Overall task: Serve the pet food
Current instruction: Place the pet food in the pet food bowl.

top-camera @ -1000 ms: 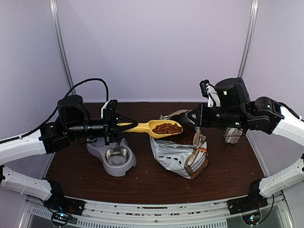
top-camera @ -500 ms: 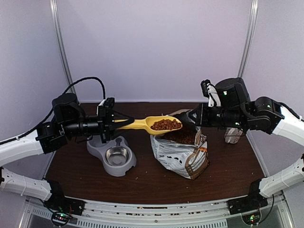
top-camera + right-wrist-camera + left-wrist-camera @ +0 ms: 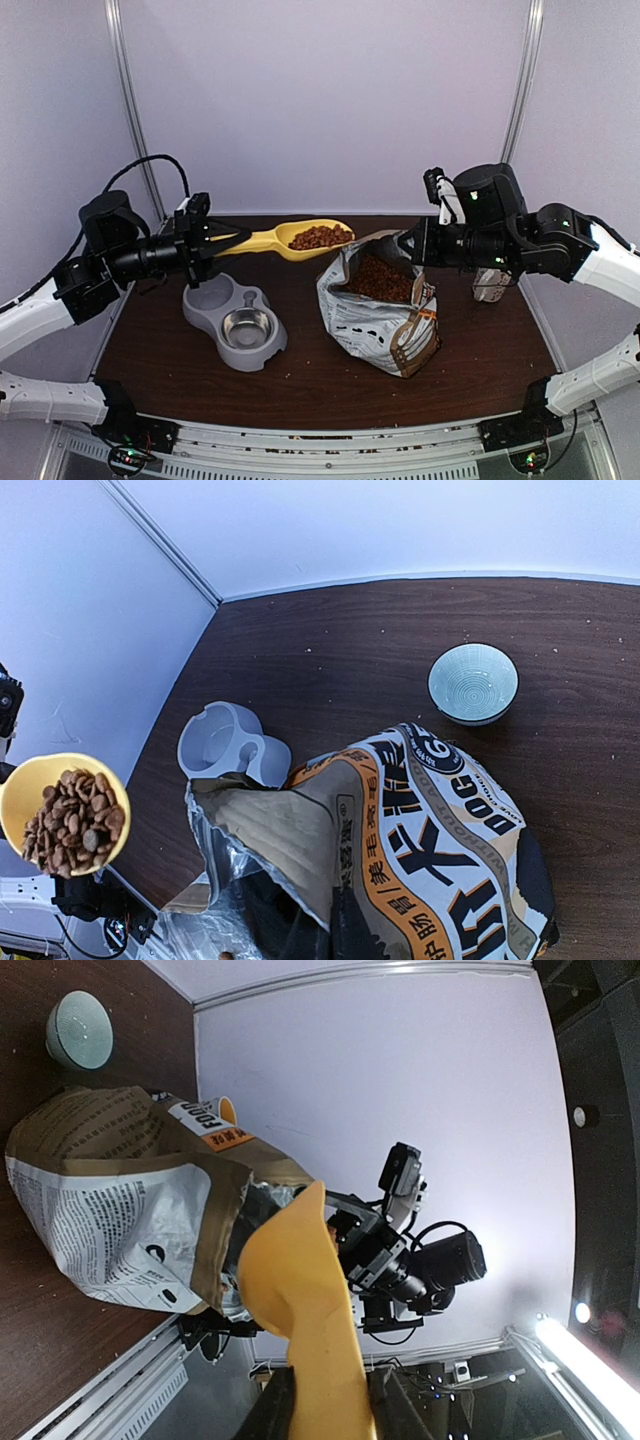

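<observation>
Pet food (image 3: 321,237) fills one scoop (image 3: 262,240) gripped by left fingers (image 3: 205,245); right fingers (image 3: 408,245) pinch bag (image 3: 375,320)

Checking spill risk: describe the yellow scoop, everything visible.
Yellow scoop, plastic-looking: narrow handle widening into a shallow oval bowl filled with brown kibble. Left end effector is shut on the handle, holding it roughly level in the air, left of the open bag, beyond the grey feeder. Nothing else touches it.

White arm links (image 3: 30,318), black joints (image 3: 485,195) — black cable (image 3: 150,159) on left arm.
</observation>
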{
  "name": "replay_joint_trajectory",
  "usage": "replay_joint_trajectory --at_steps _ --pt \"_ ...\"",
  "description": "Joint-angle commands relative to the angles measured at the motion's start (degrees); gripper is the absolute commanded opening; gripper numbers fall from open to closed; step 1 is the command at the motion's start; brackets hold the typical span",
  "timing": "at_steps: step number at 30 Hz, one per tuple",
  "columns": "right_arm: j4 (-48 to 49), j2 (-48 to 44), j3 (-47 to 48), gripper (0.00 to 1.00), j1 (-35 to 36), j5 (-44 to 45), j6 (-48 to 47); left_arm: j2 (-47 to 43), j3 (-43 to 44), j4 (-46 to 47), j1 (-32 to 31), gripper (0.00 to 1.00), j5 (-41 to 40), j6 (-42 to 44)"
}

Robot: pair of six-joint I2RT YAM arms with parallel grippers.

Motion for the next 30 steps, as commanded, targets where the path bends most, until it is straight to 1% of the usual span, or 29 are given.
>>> replay_joint_trajectory --at_steps 1,10,20,23,27,30 --pt "-0.58 -3.33 0.36 0.00 -0.11 1.84 0.89 -3.15 -1.25 -0.33 3.60 0.00 1.98 1.60" --pt "-0.76 -3.43 0.51 0.00 -0.50 1.99 0.61 -12.71 -8.51 -5.68 13.40 0.00 3.66 2.24" --pt "-0.56 -3.08 0.49 0.00 -0.80 1.54 0.54 -20.46 -20.31 -7.88 24.72 0.00 9.06 3.75" --pt "-0.49 -2.99 0.45 0.00 -0.90 1.54 0.43 -22.51 -22.71 -9.82 27.20 0.00 10.01 5.13" --pt "-0.50 -2.73 0.70 0.00 -1.05 1.28 0.40 -25.14 -26.18 -10.07 29.42 0.00 11.21 5.46" --pt "-0.46 -2.74 0.73 0.00 -1.01 1.19 0.34 -27.52 -27.65 -12.58 31.22 0.00 11.65 6.85"
